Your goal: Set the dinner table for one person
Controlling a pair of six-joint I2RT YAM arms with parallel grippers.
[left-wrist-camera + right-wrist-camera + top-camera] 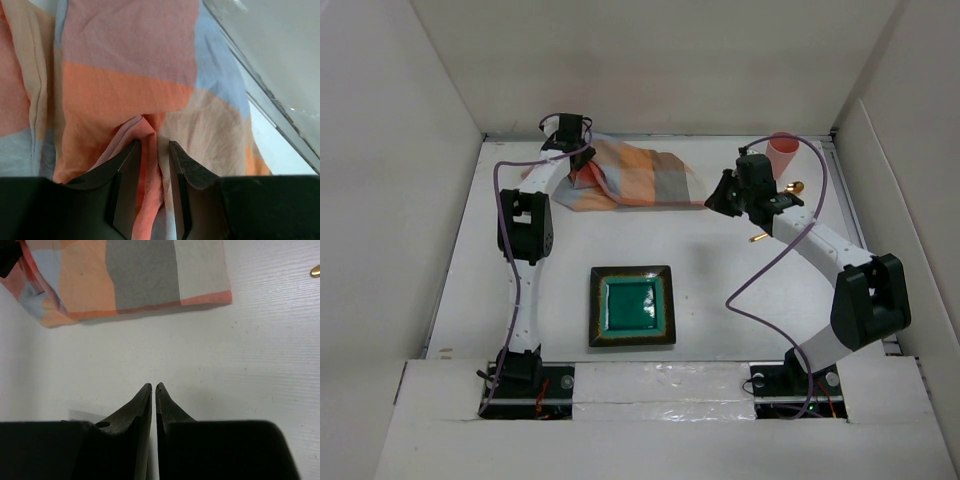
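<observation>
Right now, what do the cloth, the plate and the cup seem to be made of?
Cloth: woven fabric, matte; it folds and wrinkles.
Plate: likely glazed ceramic; glossy teal centre, dark rim.
Cup: perhaps plastic, pink and smooth; too small to tell.

1. Open bench (720,290) runs between the square plate (632,306) and the right arm (820,245), and in the strip between plate and checked cloth (640,178)
2. The cloth heaps across the far left, close to the back panel (660,70), with the left arm (525,225) reaching over it
3. A pink cup (783,152) and a gold spoon (760,238) crowd the far right corner
4. Upright side panels close both flanks
</observation>
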